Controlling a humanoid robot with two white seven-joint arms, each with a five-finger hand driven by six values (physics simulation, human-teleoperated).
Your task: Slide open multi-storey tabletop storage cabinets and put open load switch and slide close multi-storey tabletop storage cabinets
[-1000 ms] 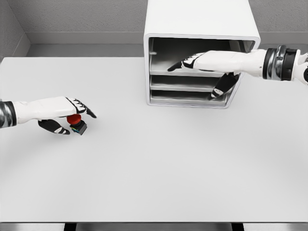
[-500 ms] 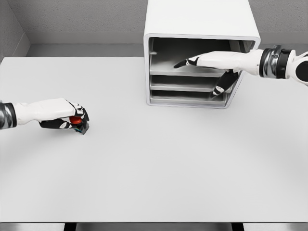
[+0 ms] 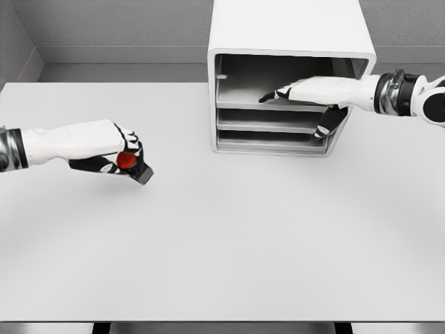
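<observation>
No brand, label or writing can be read on anything here. The left robot hand comes in from the counter's left edge, its fingers clamped around the switch, which has a red round button and a dark body. The switch is tilted, button toward the palm and dark body pointing down and right, its lower corner close over the counter surface near the left edge; whether it touches the counter cannot be told. Most of the switch's far side is hidden by the curled fingers, and its fine details are too small to make out. The left forearm is cut off by the picture's left border.

The cabinet stands at the counter's back edge, right of the middle, white outside with a grey open front showing three tiers. The right robot hand reaches in from the right, fingers held together and holding nothing, the index and upper fingers lying inside the top tier above its shelf. Its thumb hangs down in front of the middle tier by the cabinet's right wall. Whether the fingertips touch the shelf cannot be told. The cabinet's inner back is in shadow, and its right inner wall is partly hidden by the hand.
</observation>
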